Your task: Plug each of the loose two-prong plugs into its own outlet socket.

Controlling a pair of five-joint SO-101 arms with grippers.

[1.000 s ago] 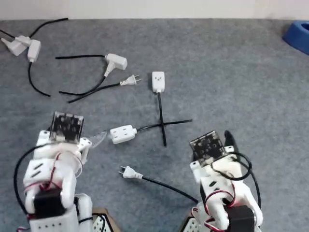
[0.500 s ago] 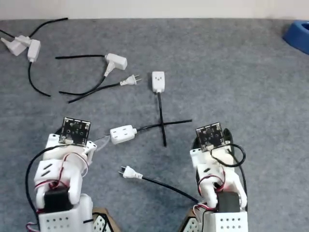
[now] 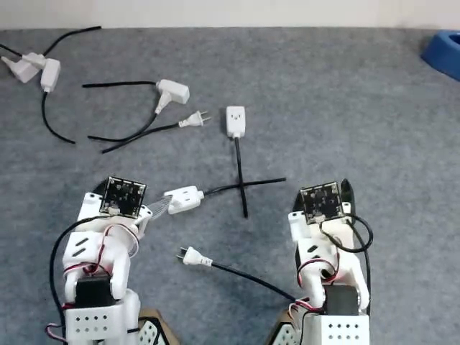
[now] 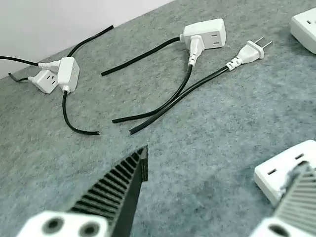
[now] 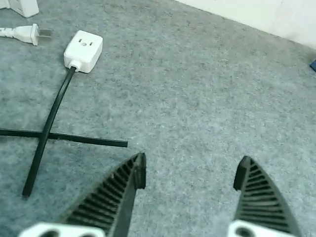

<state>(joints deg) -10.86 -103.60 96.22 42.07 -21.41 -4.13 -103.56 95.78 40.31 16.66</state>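
A white triple outlet socket (image 3: 182, 199) (image 4: 282, 172) lies in the middle of the grey carpet, its cord running right. My left gripper (image 3: 149, 210) (image 4: 217, 183) is open, and one fingertip (image 4: 297, 183) sits right at that socket's end. A loose two-prong plug (image 3: 190, 256) lies nearer the arm bases. A second plug (image 3: 192, 119) (image 4: 249, 51) (image 5: 23, 33) rests farther back, beside a single socket (image 3: 235, 121) (image 5: 84, 49) and an angled socket (image 3: 173, 91) (image 4: 205, 33). My right gripper (image 3: 342, 189) (image 5: 190, 177) is open over bare carpet.
A plug and socket joined together (image 3: 34, 67) (image 4: 57, 77) lie at the far left corner. Two black cords cross (image 3: 242, 185) (image 5: 43, 134) between the arms. A blue object (image 3: 443, 52) sits at the far right edge. Bare carpet spreads to the right.
My left gripper has swung right until its finger reaches the triple outlet socket, which has not moved. The right gripper shifted a little right and away from the base.
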